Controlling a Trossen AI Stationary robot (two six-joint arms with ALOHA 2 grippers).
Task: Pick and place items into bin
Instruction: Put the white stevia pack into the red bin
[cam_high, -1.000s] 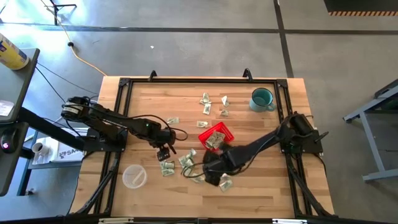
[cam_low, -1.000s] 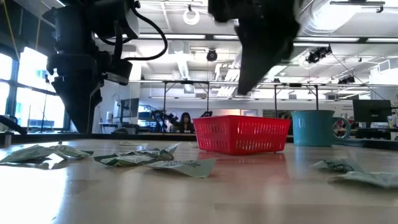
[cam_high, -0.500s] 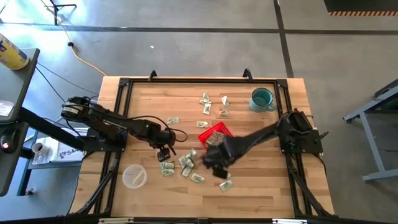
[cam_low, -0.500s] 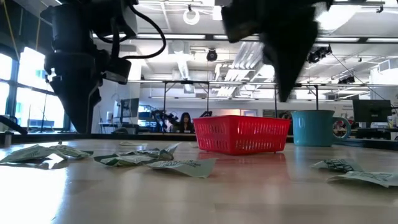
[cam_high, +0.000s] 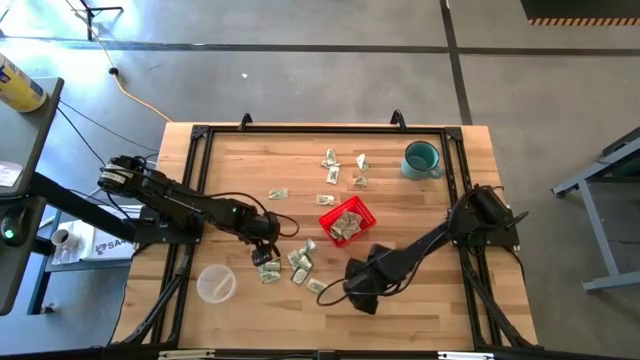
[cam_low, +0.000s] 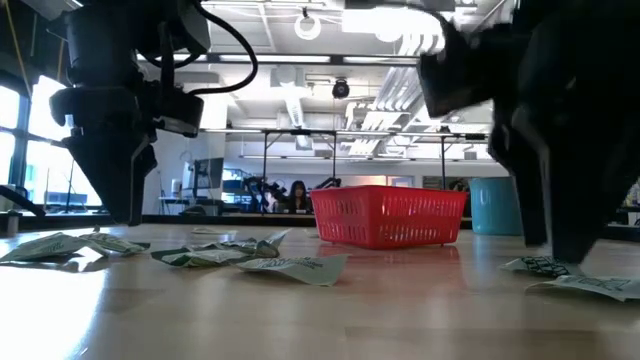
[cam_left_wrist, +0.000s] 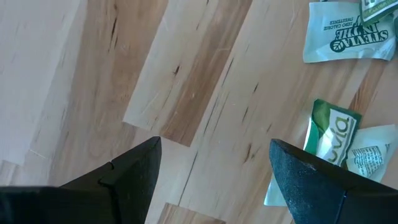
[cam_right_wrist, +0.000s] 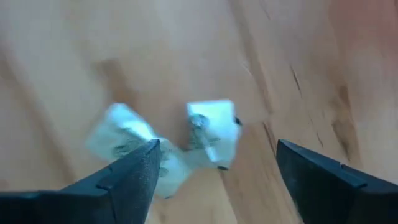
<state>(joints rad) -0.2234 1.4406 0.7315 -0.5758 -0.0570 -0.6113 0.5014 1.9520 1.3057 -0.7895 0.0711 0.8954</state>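
The red bin (cam_high: 346, 221) sits mid-table with a few green-and-white items inside. More items lie loose on the wood: a cluster (cam_high: 298, 262) near the bin's left, a few (cam_high: 330, 168) farther back. My left gripper (cam_high: 265, 258) hangs open over the cluster's left end, and an item (cam_left_wrist: 333, 143) lies beside one finger. My right gripper (cam_high: 358, 293) is open near the front edge, low over two items (cam_right_wrist: 211, 132), which lie between its fingers but apart from them. The low view shows that gripper (cam_low: 560, 230) just above the items (cam_low: 570, 275).
A teal mug (cam_high: 421, 159) stands at the far right of the table, and a clear plastic cup (cam_high: 215, 283) stands at the near left. A black frame (cam_high: 300, 130) runs around the tabletop. Bare wood lies on the far left.
My right gripper has moved away from the bin toward the table's near edge and down over the front items. My left gripper has shifted a little toward the near edge.
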